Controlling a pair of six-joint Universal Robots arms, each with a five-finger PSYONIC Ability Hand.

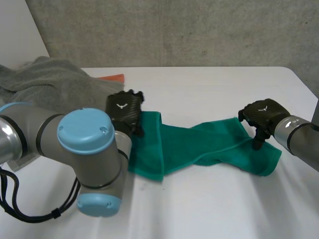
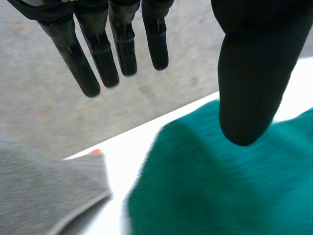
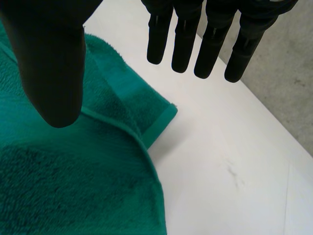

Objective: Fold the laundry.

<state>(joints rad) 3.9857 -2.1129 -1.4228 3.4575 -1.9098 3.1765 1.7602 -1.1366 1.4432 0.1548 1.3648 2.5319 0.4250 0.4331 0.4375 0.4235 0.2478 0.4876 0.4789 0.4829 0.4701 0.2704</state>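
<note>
Green towel (image 1: 199,144) lies crumpled and partly twisted on the white table (image 1: 209,209). At the towel's left end is the left hand (image 1: 124,110), its fingers (image 2: 102,54) straight and apart from the thumb, holding nothing. Over the towel's right end is the right hand (image 1: 261,117), fingers (image 3: 183,44) also straight, no cloth between them and the thumb. Beyond the towel's left end lies a grey cloth heap (image 1: 50,82), a small orange thing (image 1: 113,77) beside it.
</note>
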